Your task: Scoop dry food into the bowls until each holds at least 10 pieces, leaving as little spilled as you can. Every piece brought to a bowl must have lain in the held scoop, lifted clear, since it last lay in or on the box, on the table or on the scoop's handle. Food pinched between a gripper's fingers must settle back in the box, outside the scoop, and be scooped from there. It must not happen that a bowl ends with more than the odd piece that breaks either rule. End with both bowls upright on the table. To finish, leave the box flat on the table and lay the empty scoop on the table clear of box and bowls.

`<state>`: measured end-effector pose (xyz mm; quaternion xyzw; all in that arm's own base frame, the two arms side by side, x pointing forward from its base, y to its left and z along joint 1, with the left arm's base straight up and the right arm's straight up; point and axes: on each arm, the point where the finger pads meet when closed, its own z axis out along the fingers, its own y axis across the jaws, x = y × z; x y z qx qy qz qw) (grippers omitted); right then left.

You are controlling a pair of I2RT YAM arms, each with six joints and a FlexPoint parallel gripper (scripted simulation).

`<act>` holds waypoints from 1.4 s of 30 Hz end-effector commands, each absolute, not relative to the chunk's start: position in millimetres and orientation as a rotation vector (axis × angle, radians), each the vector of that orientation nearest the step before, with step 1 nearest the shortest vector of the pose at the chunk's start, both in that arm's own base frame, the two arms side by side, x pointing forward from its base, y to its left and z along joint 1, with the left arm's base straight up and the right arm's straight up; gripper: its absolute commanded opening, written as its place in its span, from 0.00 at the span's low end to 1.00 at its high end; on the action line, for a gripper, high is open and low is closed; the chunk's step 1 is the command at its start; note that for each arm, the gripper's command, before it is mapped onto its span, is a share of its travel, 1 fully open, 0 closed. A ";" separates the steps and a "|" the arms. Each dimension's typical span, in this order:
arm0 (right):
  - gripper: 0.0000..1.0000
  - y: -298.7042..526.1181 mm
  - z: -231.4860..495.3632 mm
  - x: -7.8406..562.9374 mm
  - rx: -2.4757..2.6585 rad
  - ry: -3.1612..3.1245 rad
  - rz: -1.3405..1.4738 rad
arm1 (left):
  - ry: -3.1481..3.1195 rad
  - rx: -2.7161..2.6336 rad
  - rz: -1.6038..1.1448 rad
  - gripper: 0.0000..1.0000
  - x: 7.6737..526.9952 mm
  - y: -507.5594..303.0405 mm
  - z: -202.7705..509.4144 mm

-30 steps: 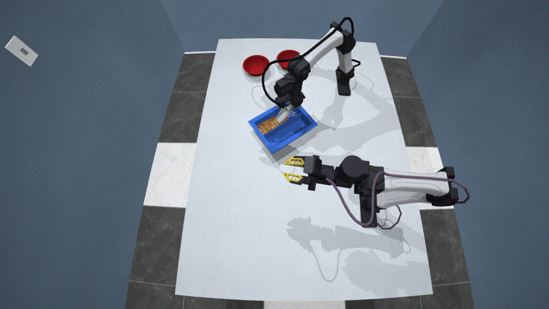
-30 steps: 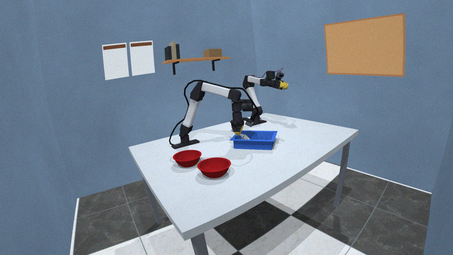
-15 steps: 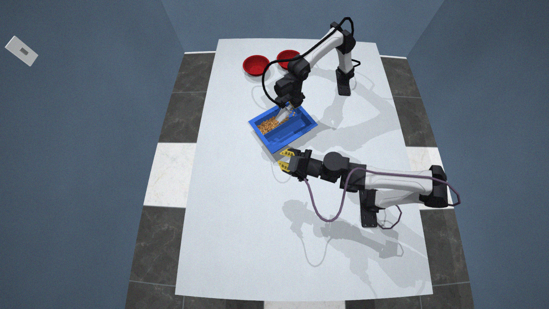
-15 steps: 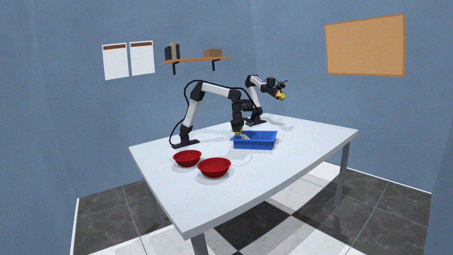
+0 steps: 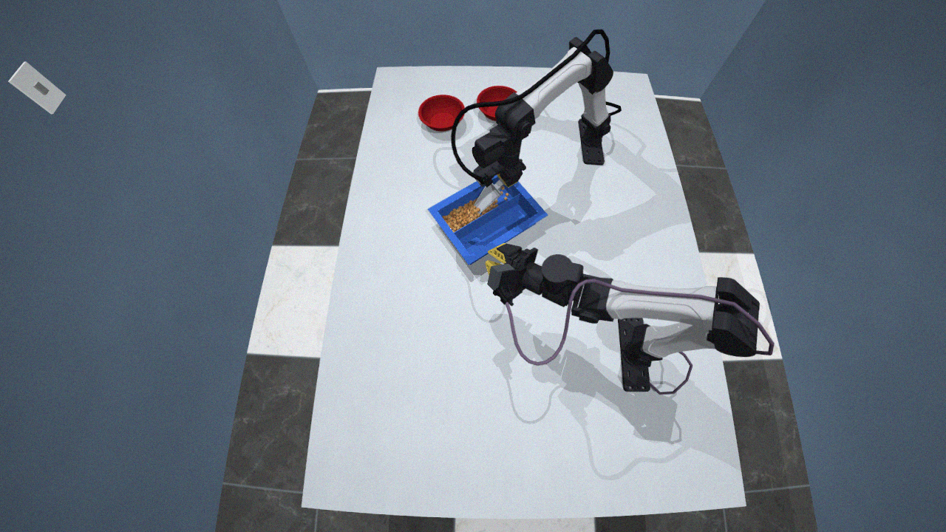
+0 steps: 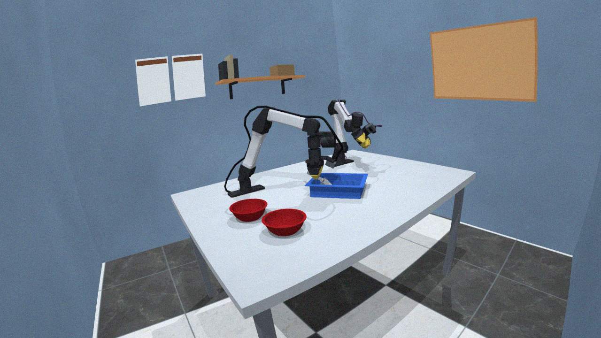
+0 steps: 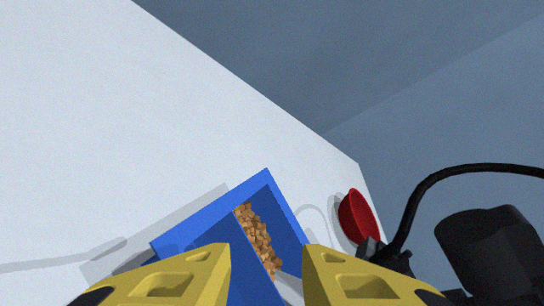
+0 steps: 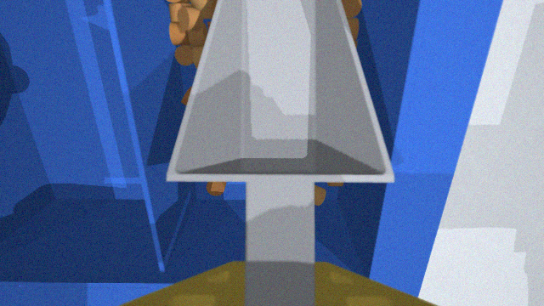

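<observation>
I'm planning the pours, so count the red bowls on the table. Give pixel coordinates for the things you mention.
2. One red bowl [image 5: 441, 112] [image 6: 284, 222] stands upright, nearer the table's corner in the exterior view; the other red bowl [image 5: 492, 99] [image 6: 248, 210] stands beside it, partly covered by an arm in the top view.

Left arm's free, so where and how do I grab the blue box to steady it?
I'd pinch the wall under the box's rim nearest the left gripper, from above, one finger inside; that rim is straight and food lies across the divider.
</observation>
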<state>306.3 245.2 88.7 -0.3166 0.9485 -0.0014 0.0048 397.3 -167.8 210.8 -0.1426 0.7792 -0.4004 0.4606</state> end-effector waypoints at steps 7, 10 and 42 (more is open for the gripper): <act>0.00 247.3 96.3 310.8 -0.979 2.953 -0.006 | 2.038 -0.515 -1.251 0.28 370.9 -212.3 152.9; 0.00 247.3 96.3 310.8 -0.979 2.953 -0.006 | 2.080 -0.566 -1.316 0.28 360.2 -223.8 137.4; 0.00 247.3 96.3 310.8 -0.979 2.953 -0.006 | 2.237 -0.749 -1.479 0.28 328.0 -273.1 81.5</act>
